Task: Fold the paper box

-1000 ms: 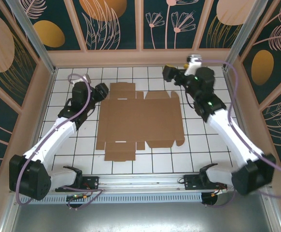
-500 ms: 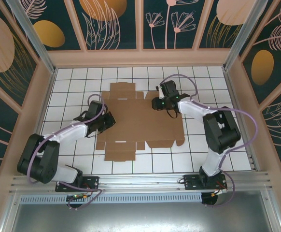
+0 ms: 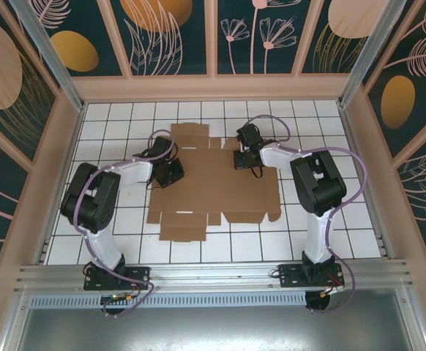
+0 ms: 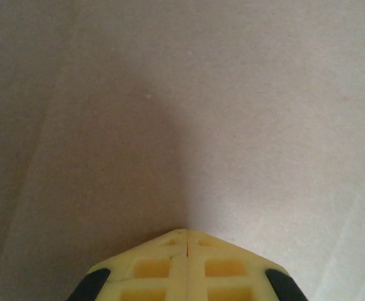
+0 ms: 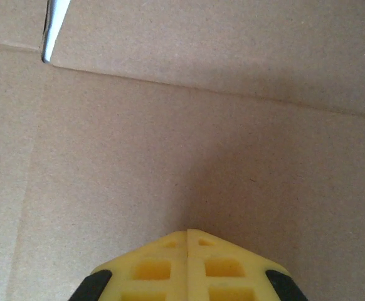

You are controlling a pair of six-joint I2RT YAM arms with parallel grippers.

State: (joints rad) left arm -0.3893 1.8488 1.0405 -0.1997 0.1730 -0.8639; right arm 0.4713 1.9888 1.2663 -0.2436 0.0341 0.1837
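Note:
The paper box [image 3: 213,186] lies flat and unfolded on the tiled table, a brown die-cut sheet with flaps at its far and near edges. My left gripper [image 3: 170,174] is shut, its yellow tips [image 4: 187,233] pressed down on the sheet's left part [image 4: 232,113]. My right gripper [image 3: 244,157] is shut too, its tips [image 5: 188,233] down on the cardboard [image 5: 170,144] near the far edge, just below a crease and a cut slot [image 5: 54,25]. Nothing is held between either pair of fingers.
White tiled floor [image 3: 315,212] surrounds the sheet, bounded by wooden walls [image 3: 213,88] on three sides. Both arms fold inward over the table, elbows near the left [image 3: 88,197] and right [image 3: 319,183] sides. A metal rail [image 3: 213,278] runs along the near edge.
Both arms have swung in from the table's sides. The left gripper has moved right and farther onto the sheet's left part; the right gripper has settled on the far middle. The sheet has shifted slightly.

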